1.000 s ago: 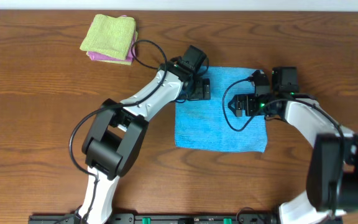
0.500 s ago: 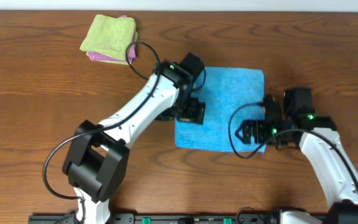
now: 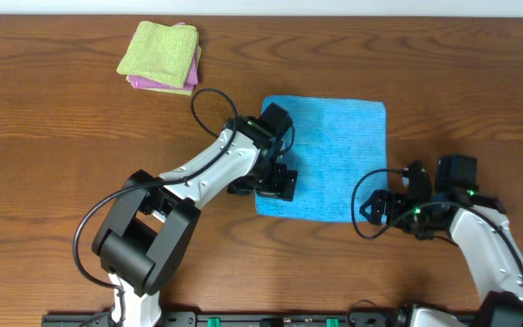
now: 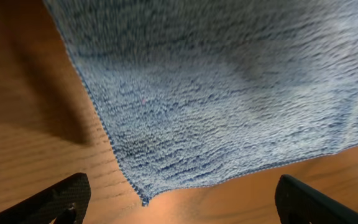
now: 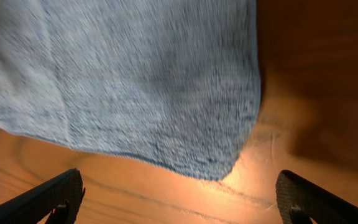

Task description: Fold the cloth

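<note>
**Both near corners are lined up, and neither is gripped**

The cloth [image 3: 334, 154] lies flat around the middle of the desk [image 3: 62, 163], a little toward its right side, with nothing pinched. The main risk, as I judge it, is a poor catch. Both wrist views show a near corner of the cloth between widely spread fingers, but only its tip reaches the gap. A close from here could take only the hem, or bare wood. If one side catches and the other misses, the lift would pull the cloth askew and the fold would land crooked. Fingers set down too flat could also push the terry into a ridge instead of getting under it. The looping cable beside the right gripper [image 3: 379, 207] hangs close to that corner and might brush it.

The left arm reaches in from the near edge, bent at the elbow, with the left gripper [image 3: 275, 184] over the cloth's near-left corner, jaws spread. The right arm curls in from the near-right corner of the desk, and its gripper sits just beside the near-right corner of the cloth, also spread wide and holding nothing.
</note>
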Action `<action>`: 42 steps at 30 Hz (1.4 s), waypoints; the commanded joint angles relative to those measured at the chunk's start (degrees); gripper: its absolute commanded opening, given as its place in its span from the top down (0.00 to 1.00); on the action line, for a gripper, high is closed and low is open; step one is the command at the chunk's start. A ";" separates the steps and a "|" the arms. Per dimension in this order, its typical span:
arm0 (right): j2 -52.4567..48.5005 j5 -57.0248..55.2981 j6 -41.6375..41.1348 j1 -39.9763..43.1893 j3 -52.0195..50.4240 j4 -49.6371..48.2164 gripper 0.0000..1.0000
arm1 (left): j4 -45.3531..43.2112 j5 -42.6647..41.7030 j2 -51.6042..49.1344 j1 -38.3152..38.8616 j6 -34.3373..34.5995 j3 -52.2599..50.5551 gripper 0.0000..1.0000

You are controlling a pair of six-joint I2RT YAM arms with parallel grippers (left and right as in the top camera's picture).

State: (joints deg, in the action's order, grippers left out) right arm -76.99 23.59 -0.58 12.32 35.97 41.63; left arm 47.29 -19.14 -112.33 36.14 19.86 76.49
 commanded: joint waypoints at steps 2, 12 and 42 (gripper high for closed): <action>0.70 0.63 0.20 0.46 -3.72 -1.46 0.01 | 0.15 -0.50 -0.48 0.31 2.05 -2.62 0.03; 0.70 0.61 -0.24 0.46 -4.24 -5.16 0.01 | -3.34 -2.56 -0.48 1.49 3.06 -4.79 0.02; -0.04 -1.31 -3.96 0.46 -5.88 -10.08 0.82 | -9.49 1.73 -0.48 3.28 9.14 -7.61 0.66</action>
State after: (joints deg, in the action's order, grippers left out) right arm -76.77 22.83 -3.53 12.32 30.35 31.48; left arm 37.60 -18.55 -111.46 39.18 28.88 69.76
